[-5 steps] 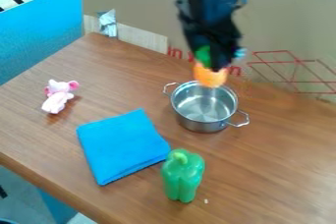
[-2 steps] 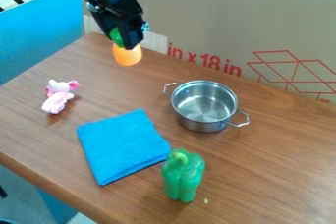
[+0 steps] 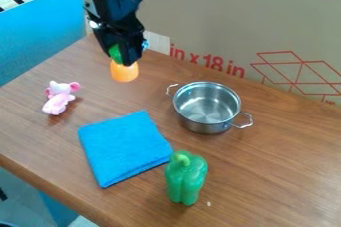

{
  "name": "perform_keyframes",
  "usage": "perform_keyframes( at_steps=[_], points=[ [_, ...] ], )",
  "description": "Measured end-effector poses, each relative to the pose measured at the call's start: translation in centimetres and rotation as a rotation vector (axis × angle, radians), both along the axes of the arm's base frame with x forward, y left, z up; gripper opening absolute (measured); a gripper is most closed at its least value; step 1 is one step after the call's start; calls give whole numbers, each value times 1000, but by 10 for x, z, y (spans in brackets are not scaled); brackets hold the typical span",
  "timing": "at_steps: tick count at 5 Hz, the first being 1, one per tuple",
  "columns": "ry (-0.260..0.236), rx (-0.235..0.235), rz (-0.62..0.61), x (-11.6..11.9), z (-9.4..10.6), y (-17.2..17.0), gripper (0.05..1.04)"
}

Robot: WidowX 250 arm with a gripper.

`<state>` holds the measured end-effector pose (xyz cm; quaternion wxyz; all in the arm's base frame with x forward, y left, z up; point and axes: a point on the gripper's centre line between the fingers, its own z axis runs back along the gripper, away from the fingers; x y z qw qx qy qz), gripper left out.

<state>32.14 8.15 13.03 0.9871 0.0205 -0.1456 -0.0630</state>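
The black gripper (image 3: pixel 125 57) hangs over the back left part of the table, shut on an orange toy with a green top (image 3: pixel 124 71). The orange part points down below the fingers, and the green part sits between them. To the right and nearer the camera stands a steel pot (image 3: pixel 208 107) with two handles and a bare inside. A folded blue cloth (image 3: pixel 124 147) lies left of the pot. The pink and white plush toy (image 3: pixel 59 97) is at the left. Nearest the camera, a green bell pepper (image 3: pixel 185 178) stands upright by the cloth's right corner.
A cardboard sheet (image 3: pixel 246 27) with red print rises along the table's back edge. A blue panel (image 3: pixel 40 32) borders the far left side. The wooden table's front left edge (image 3: pixel 50 189) drops to the floor.
From above the pot, the gripper has swung left with the orange toy held, then come down slightly. The pot, cloth, plush toy and pepper have stayed in place.
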Motion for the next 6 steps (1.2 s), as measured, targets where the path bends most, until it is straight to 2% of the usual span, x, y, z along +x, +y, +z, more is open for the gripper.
perform_keyframes(
  at_steps=[1, 3, 4, 5, 6],
  points=[
    [33, 0, 9, -2, -12, 8, 645],
    [53, 13, 50, -16, -26, 35, 645],
    [53, -34, 45, -17, -47, 35, 645],
    [38, -46, 48, -18, -64, 33, 645],
    [-21, -9, 75, -20, -77, 36, 645]
  ],
)
